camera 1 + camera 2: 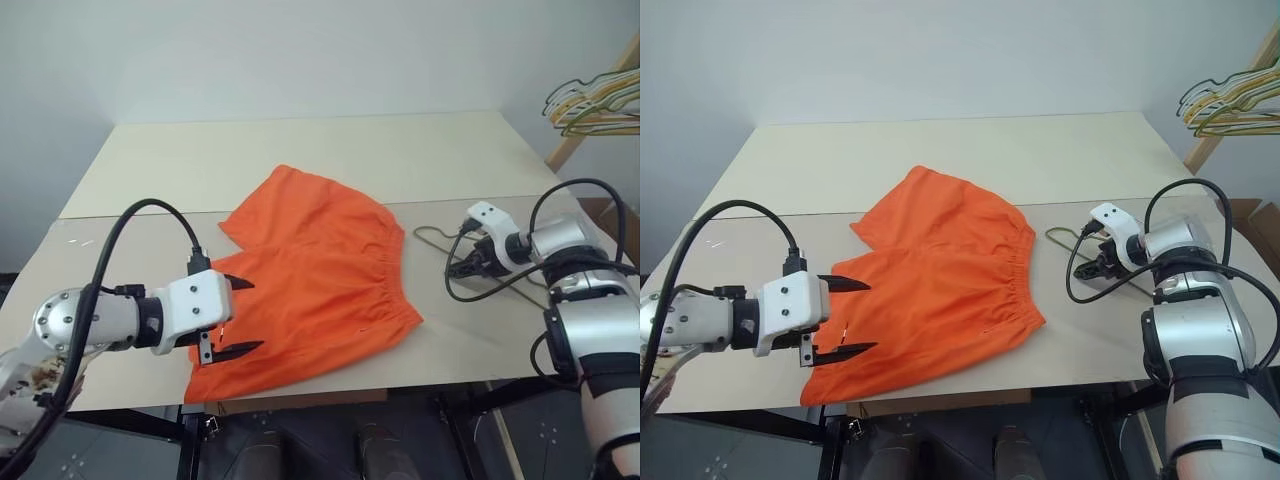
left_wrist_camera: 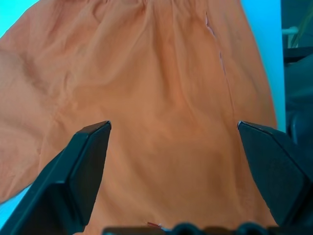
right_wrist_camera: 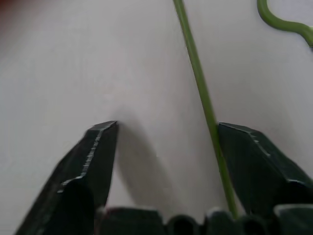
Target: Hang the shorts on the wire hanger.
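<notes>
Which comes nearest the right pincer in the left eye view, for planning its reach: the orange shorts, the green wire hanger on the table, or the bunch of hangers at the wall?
1. Wire hanger: on the table, right at the right pincer.
2. Shorts: table middle, to the pincer's left.
3. Bunch of hangers: up by the wall, far right.

A: What carries everything?

B: A pale beige tabletop [image 1: 150, 170], with a seam running left to right across it.

A: And lying on it?

B: The orange shorts [image 1: 310, 290] spread flat in the middle, reaching the near edge; the olive-green wire hanger [image 1: 432, 238] lies just right of them.
</notes>
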